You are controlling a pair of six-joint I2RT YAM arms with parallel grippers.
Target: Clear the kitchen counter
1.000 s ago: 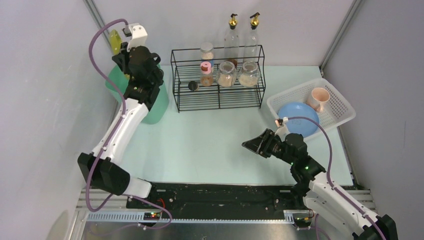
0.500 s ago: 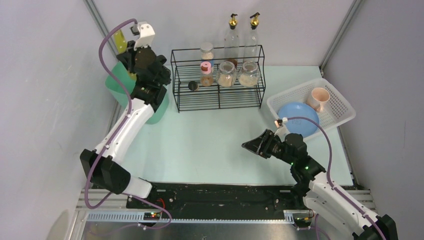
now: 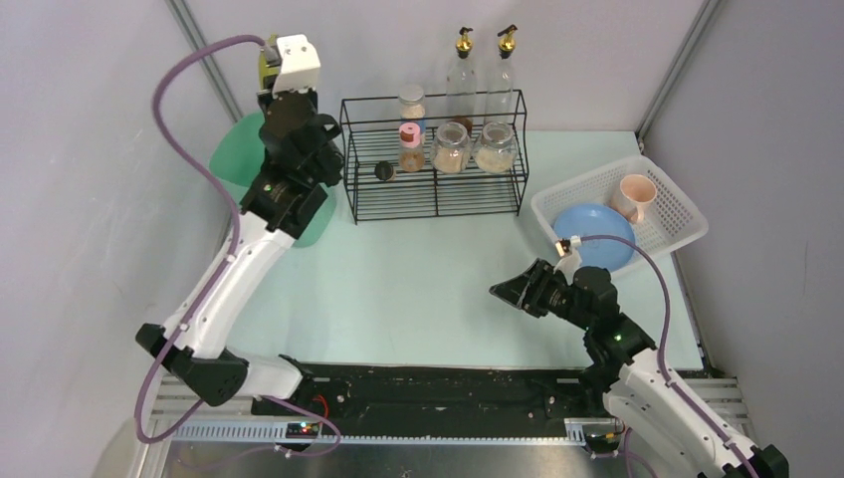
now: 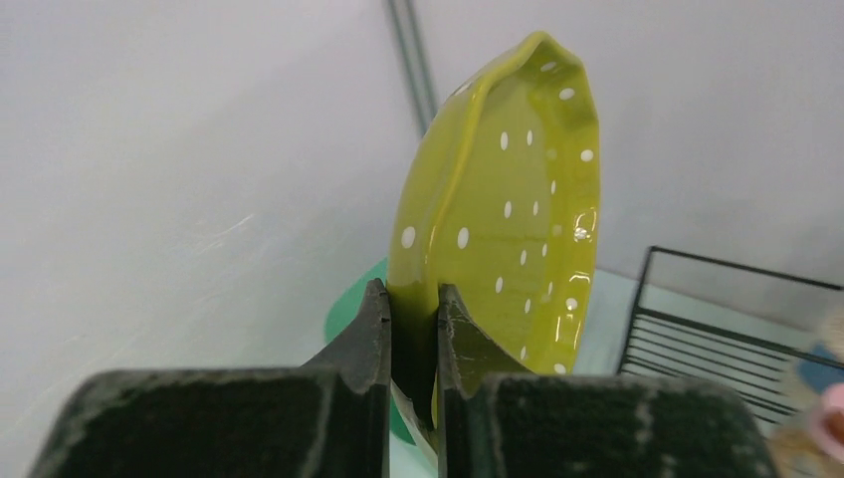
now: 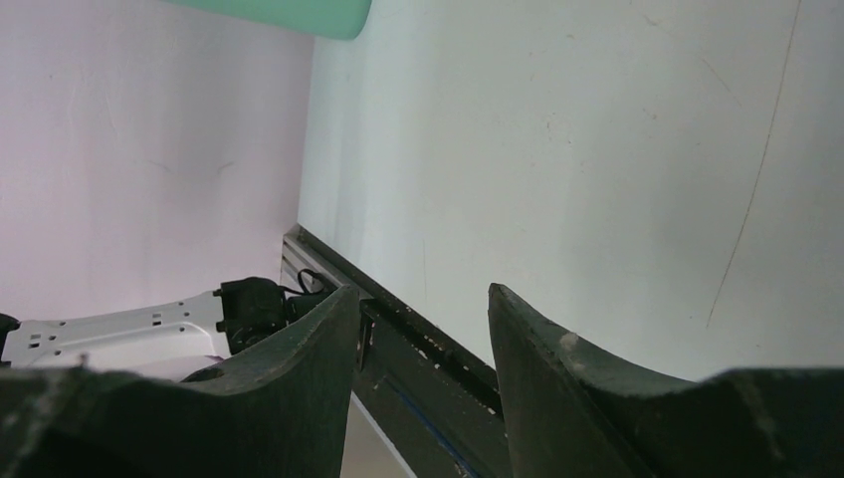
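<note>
The kitchen counter (image 3: 418, 279) is a pale mint tabletop. My left gripper (image 4: 413, 299) is shut on the rim of a yellow-green plate with white dots (image 4: 508, 209), holding it on edge in the air at the back left. In the top view only a sliver of that plate (image 3: 263, 62) shows behind the wrist camera. Below it a green bin stands on the counter, partly hidden by the arm. My right gripper (image 3: 505, 291) hovers over the counter's front right, open, with nothing between its fingers (image 5: 557, 368).
A black wire rack (image 3: 435, 204) with several jars stands at the back centre, with two oil bottles (image 3: 463, 75) in its back row. A white slatted basket (image 3: 682, 214) at the right holds a blue plate (image 3: 597, 234) and a pink cup (image 3: 635, 196). Walls close in left and right.
The left arm has carried the yellow-green plate up and to the right, uncovering more of the green bin. The right gripper has shifted slightly right and toward me, still open.
</note>
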